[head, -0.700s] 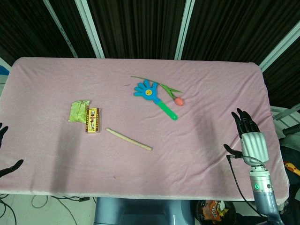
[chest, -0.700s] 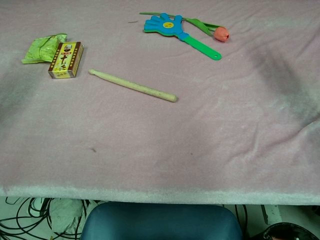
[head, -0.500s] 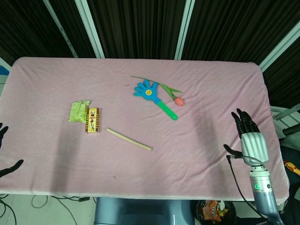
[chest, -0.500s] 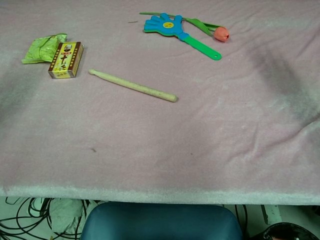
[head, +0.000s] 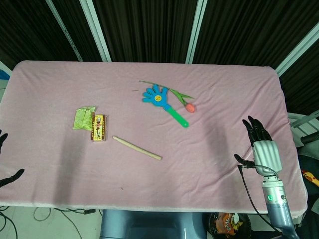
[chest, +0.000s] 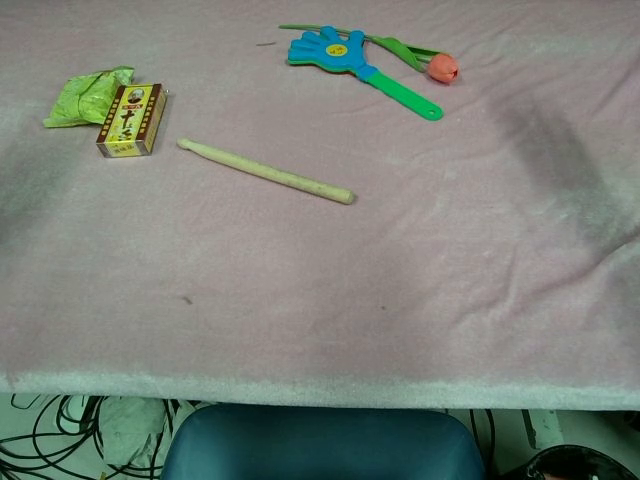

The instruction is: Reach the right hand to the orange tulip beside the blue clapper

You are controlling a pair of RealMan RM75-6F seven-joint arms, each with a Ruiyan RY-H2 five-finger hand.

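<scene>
Pink cloth on the counter [head: 60, 79]; blue clapper [head: 155, 95] with green handle; orange tulip [head: 189, 106]; yellow-red box [head: 99, 127]; lime-green wrapper [head: 83, 118]; beige stick [head: 136, 148].

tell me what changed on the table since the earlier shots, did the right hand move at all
The right hand shifted slightly left in the head view, toward the orange tulip, open and holding nothing. It is well short of the flower. The tulip, blue clapper, drumstick, small box and green wrapper lie where they were, and the left hand stays at the table's left edge.
</scene>
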